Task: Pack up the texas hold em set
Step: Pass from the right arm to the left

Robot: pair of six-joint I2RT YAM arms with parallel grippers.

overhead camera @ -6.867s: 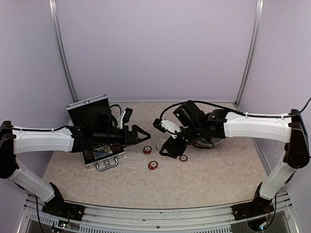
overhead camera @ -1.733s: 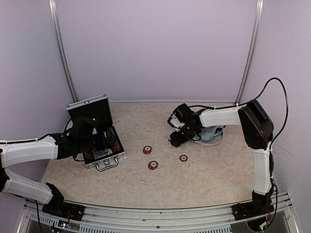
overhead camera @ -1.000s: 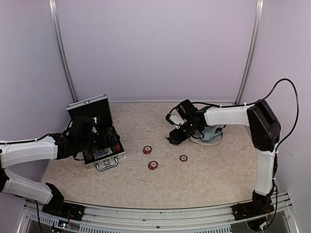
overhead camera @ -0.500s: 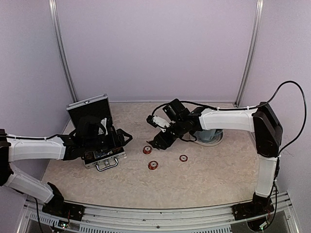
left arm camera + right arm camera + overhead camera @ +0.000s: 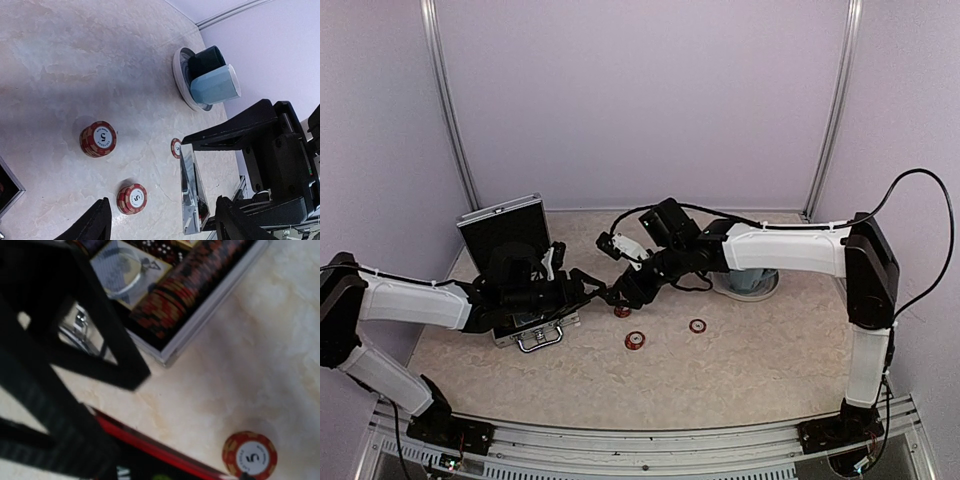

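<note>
The silver briefcase (image 5: 510,228) stands open at the left, with rows of chips (image 5: 200,275) in its black tray. Two red-and-white chip stacks (image 5: 98,138) (image 5: 132,198) and a single chip (image 5: 176,148) lie on the table. My right gripper (image 5: 619,296) is stretched left and shut on a clear card box (image 5: 192,192) with a red edge (image 5: 145,447). My left gripper (image 5: 162,202) faces it, just right of the case. Its jaws are open, one on each side of the box and apart from it.
A grey-blue cup (image 5: 212,82) lies on a round grey saucer (image 5: 179,75) at the back right. The right arm (image 5: 790,248) spans the table's middle above the chips. Lilac walls close in the back and sides.
The right gripper has carried the card box left from near the cup. The left gripper has come right from over the case to meet it, and its jaws have narrowed.
</note>
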